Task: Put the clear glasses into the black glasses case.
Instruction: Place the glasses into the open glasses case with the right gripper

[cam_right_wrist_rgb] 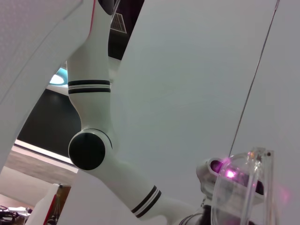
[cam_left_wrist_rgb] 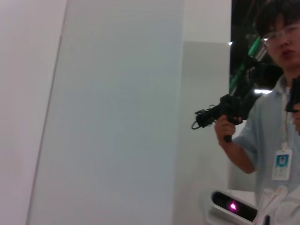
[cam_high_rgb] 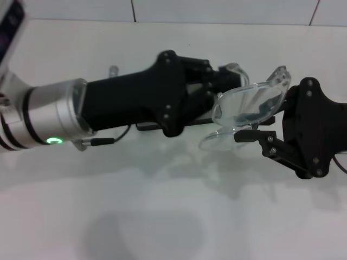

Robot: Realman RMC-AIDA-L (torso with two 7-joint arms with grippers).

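The clear glasses hang above the white table, between my two grippers. My right gripper reaches in from the right and is shut on the bridge between the two lenses, with one black finger under the frame. My left gripper comes in from the left and sits right against the left end of the glasses. The lens also shows close up in the right wrist view as the clear glasses, and faintly in the left wrist view as the clear glasses. The black glasses case is hidden; only a thin dark strip shows under my left arm.
The white table stretches in front of both arms, with a tiled wall behind it. In the left wrist view a person stands beyond the table holding a black handheld device.
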